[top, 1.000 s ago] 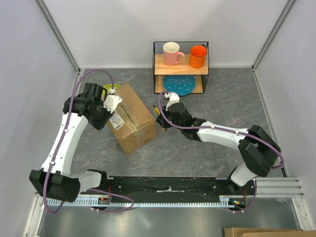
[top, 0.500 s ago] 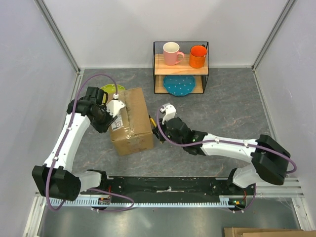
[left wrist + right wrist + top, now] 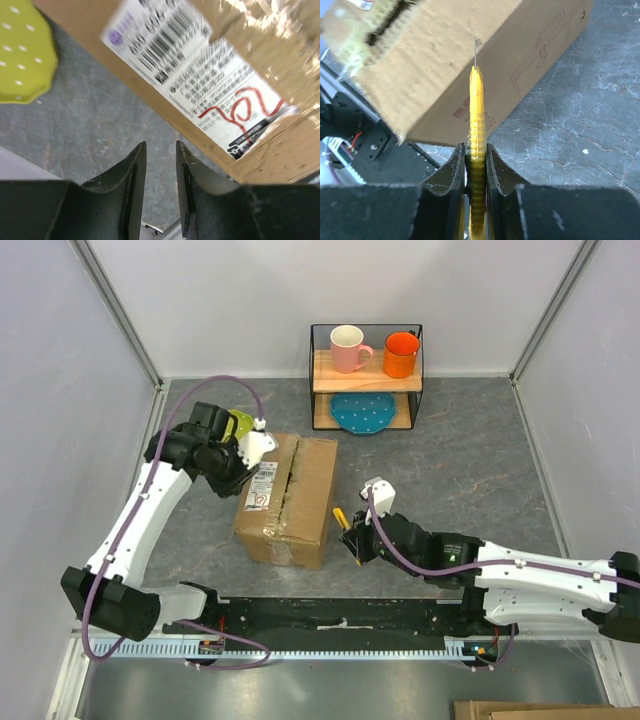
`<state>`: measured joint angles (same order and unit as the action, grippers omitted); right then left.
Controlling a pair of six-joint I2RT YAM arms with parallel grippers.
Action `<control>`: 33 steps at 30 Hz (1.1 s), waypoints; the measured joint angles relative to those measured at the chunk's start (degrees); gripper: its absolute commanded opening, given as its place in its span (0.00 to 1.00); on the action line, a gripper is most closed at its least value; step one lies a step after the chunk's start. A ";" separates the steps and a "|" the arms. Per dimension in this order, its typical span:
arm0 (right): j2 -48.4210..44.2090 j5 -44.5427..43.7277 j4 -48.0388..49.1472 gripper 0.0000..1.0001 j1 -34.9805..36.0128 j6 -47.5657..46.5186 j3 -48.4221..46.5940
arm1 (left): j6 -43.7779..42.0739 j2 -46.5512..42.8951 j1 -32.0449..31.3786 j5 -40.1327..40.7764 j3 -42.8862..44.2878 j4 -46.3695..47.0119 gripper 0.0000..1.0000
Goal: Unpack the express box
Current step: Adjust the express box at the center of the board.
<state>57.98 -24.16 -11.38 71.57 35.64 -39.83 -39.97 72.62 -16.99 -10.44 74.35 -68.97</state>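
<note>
The express box, a brown carton with a taped seam, lies mid-table. Its white label with red scrawl shows in the left wrist view. My left gripper is at the box's left side, just off its edge. Its jaws stand a narrow gap apart with only floor between them. My right gripper is shut on a yellow utility knife. It holds the knife to the right of the box, blade tip pointing at the box's side and apart from it.
A green dotted plate lies behind the box by the left arm. A wire shelf at the back holds a pink mug, an orange mug and a blue plate. Flat cardboard lies off the table, bottom right.
The box has turned and shifted right with my left gripper at its left side. My right arm has drawn back toward the near right, still holding the knife.
</note>
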 measured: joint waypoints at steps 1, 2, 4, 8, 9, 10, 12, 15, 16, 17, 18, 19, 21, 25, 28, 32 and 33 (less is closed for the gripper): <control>-1.22 0.20 -2.01 0.00 0.52 -0.20 -1.20 | 0.68 0.00 0.04 -0.26 1.53 0.17 0.50; -1.64 0.26 -4.15 0.00 1.07 -0.50 -3.06 | 1.46 0.00 0.04 -0.26 3.23 0.44 0.52; -0.42 -0.20 -8.15 0.00 3.04 -1.38 -7.82 | 3.48 0.04 0.07 -0.26 6.38 0.63 0.54; 7.06 -3.39 -16.59 0.00 10.40 -4.52 -19.56 | 7.50 0.04 0.26 -0.74 9.38 1.44 0.54; 10.03 -5.07 -19.85 0.00 13.00 -5.99 -23.54 | 8.35 0.11 0.26 -0.96 9.31 1.36 0.54; 12.15 -6.47 -21.88 0.00 14.95 -6.95 -26.01 | 9.11 0.24 0.26 -1.46 9.07 1.42 0.54; 17.00 -9.49 -26.84 0.00 19.21 -9.38 -31.76 | 10.21 0.39 0.26 -2.25 8.31 1.40 0.55; 24.06 -13.51 -34.51 0.00 24.52 -12.98 -39.63 | 11.37 0.63 0.26 -3.50 6.45 1.75 0.54; 26.82 -14.64 -37.62 0.00 25.99 -14.32 -42.58 | 11.61 0.81 0.26 -3.74 6.16 1.79 0.54; 28.65 -15.19 -39.12 0.00 26.84 -15.15 -44.33 | 11.76 0.94 0.26 -3.87 6.08 1.84 0.54; 31.01 -15.76 -42.03 0.00 27.65 -16.44 -46.93 | 11.87 1.09 0.26 -4.31 6.03 1.99 0.55; 32.79 -15.96 -43.85 0.00 28.04 -17.62 -48.72 | 11.89 1.11 0.26 -4.76 6.01 2.19 0.55; 35.95 -16.48 -47.82 0.00 28.20 -20.13 -52.57 | 11.89 1.11 0.26 -5.22 5.84 3.04 0.54; 42.69 -18.86 -55.67 0.00 28.04 -24.81 -62.07 | 11.85 0.59 0.26 -5.75 2.86 5.55 0.54; 45.94 -19.74 -57.57 0.00 27.45 -27.78 -65.37 | 11.85 -0.57 0.31 -6.62 -0.92 7.78 0.52; 48.13 -20.94 -60.13 0.00 26.60 -30.05 -66.14 | 11.82 -3.63 0.46 -7.02 -3.56 10.49 0.51; 48.83 -21.35 -60.72 0.00 26.40 -30.38 -66.40 | 11.82 -3.91 0.48 -7.21 -3.98 10.91 0.51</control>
<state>106.80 -45.52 -72.10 97.97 5.26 -106.24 -28.14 68.71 -16.51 -17.65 70.37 -58.06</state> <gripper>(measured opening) 0.211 0.515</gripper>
